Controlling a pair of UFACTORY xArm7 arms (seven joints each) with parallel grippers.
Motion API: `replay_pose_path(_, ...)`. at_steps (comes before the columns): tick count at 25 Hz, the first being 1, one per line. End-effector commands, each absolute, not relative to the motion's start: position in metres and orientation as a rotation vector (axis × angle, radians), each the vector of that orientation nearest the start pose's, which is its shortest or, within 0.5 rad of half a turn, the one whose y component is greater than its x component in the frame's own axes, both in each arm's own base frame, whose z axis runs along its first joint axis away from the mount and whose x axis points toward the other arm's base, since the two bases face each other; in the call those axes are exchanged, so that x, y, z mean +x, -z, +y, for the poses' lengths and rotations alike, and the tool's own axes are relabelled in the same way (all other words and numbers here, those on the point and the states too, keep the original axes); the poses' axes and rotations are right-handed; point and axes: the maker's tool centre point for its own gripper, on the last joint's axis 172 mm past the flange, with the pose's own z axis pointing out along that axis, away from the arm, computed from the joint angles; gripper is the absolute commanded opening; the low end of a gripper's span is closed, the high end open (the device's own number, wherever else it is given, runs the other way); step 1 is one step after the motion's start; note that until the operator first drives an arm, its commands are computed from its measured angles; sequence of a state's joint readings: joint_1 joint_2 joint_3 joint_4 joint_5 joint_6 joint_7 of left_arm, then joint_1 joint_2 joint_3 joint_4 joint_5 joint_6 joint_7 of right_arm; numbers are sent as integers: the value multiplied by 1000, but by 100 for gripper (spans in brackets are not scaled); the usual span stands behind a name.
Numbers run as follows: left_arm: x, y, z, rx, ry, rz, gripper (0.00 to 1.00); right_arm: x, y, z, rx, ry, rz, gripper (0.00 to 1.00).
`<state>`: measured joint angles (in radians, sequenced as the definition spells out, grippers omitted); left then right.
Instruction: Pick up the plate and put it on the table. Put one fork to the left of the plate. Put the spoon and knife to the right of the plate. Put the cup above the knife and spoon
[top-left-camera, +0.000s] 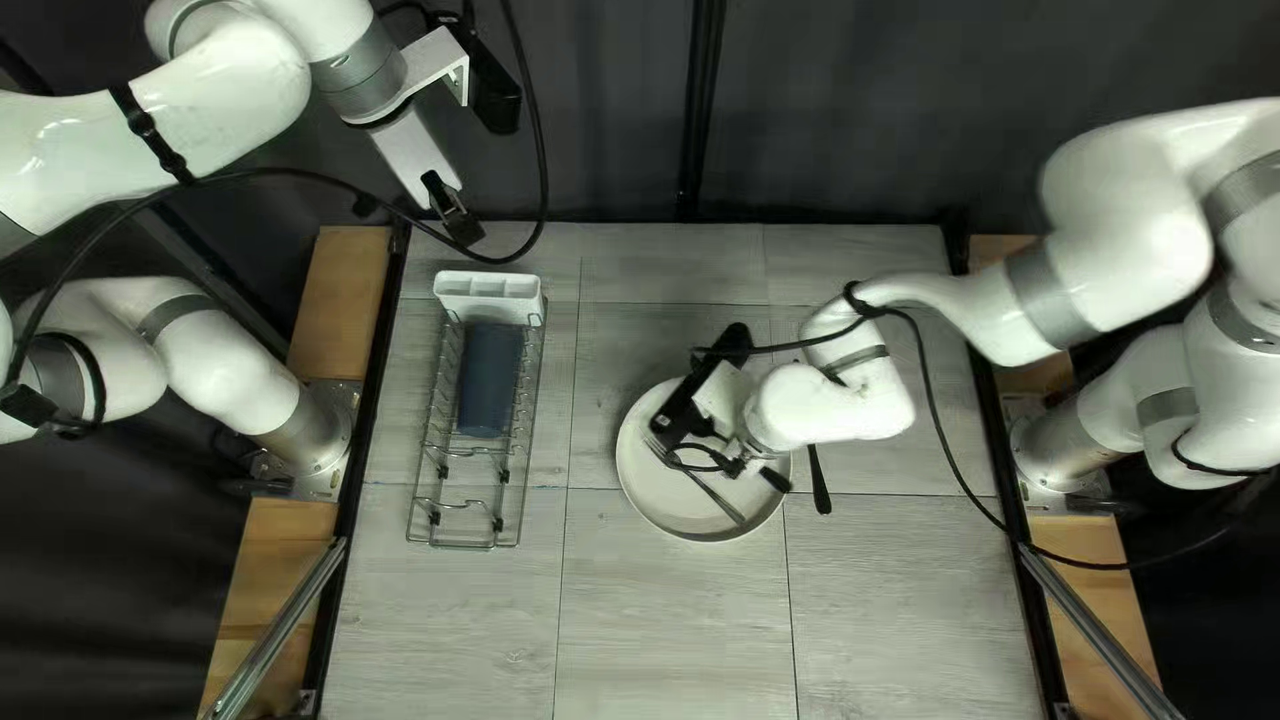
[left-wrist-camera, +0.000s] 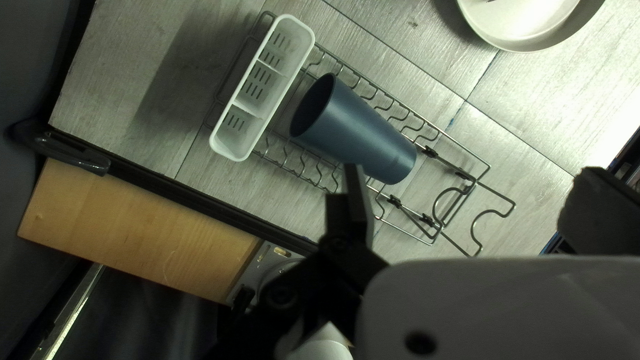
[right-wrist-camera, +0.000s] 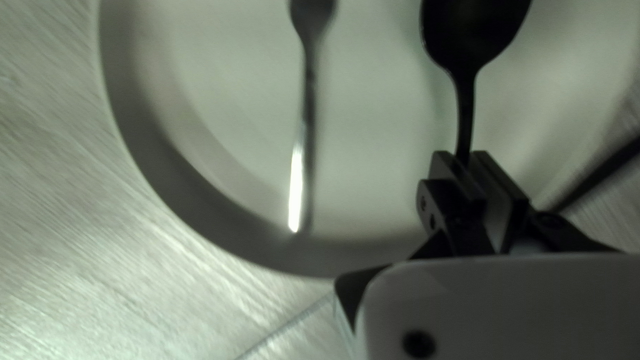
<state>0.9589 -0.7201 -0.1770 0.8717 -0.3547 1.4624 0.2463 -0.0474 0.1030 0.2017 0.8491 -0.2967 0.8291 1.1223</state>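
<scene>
The white plate (top-left-camera: 668,500) lies on the table right of centre. A fork (top-left-camera: 712,492) rests across it, seen in the right wrist view as the fork (right-wrist-camera: 306,100) on the plate (right-wrist-camera: 175,165). My right gripper (right-wrist-camera: 465,160) hovers low over the plate, shut on the handle of a dark spoon (right-wrist-camera: 470,35) that points ahead of it. A black knife (top-left-camera: 819,487) lies on the table just right of the plate. The blue cup (left-wrist-camera: 350,130) lies on its side in the wire rack (left-wrist-camera: 450,200). My left gripper (left-wrist-camera: 475,200) hangs open and empty high above the rack.
A white cutlery caddy (top-left-camera: 488,290) sits at the rack's far end, also seen as the caddy (left-wrist-camera: 260,85) beyond the cup's mouth. Wooden side boards (top-left-camera: 340,300) flank the table. The right arm's cable (top-left-camera: 950,450) loops over the table right of the plate.
</scene>
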Motion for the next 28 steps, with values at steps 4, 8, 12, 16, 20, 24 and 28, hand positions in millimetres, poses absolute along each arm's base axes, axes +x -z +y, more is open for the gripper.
replay_pose_path(4, 276, -352, 150, -3123, 370, -947, 100, 420, -95, 32, -3116, 72, 1281, 0)
replay_pose_path(8, 276, -352, 150, -3123, 370, -947, 100, 382, -97, 28, -3052, 103, 1481, 0)
replay_pose_path(12, 276, -352, 150, -3123, 370, -947, 100, 349, -91, 39, -2977, 99, 1725, 0)
replay_pose_path(16, 276, -352, 150, -3123, 370, -947, 100, 322, -77, 42, -2853, 103, 1980, 0)
replay_pose_path(20, 276, -352, 150, -3123, 370, -947, 100, 311, -60, 38, -2771, 107, 2102, 0)
replay_pose_path(24, 276, -352, 150, -3123, 370, -947, 100, 295, -50, 24, -2685, 117, 2180, 0)
replay_pose_path(28, 276, -352, 150, -3123, 370, -947, 100, 289, -43, 18, -2594, 123, 2240, 0)
